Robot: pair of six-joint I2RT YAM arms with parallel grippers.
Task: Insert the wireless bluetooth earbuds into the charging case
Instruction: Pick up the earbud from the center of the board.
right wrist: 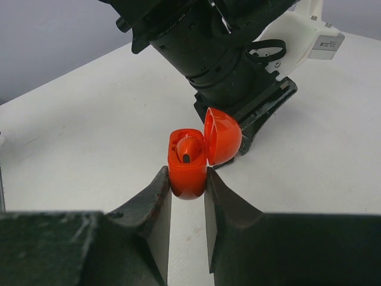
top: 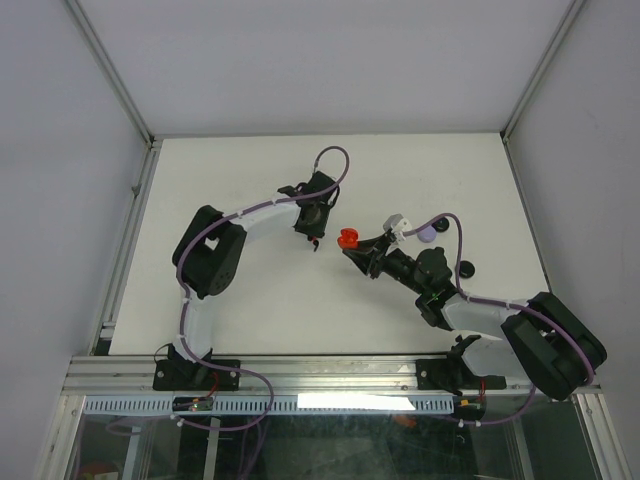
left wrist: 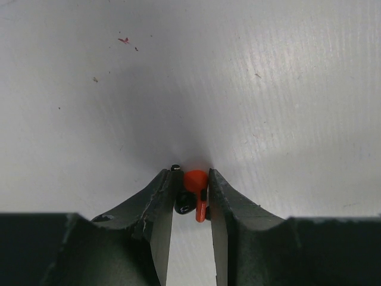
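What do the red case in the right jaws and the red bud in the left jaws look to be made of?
Red case: likely hard moulded plastic, smooth and fairly glossy; its open domed lid shows soft highlights. Red bud: probably the same kind of plastic, smooth and evenly coloured, with little shine in this light; too small to say more.

Reaches forward and inward with the left arm (top: 215, 255), elbow folded out to the side, wrist turned so the left gripper (left wrist: 190, 174) points steeply down. Has a red earbud (left wrist: 195, 179) between slightly open fingers. Stretches the right arm (top: 480, 315) leftward, carrying the right gripper (right wrist: 187, 173) near the left one, not touching. Clamps a red charging case (right wrist: 181, 170) between the right fingertips.
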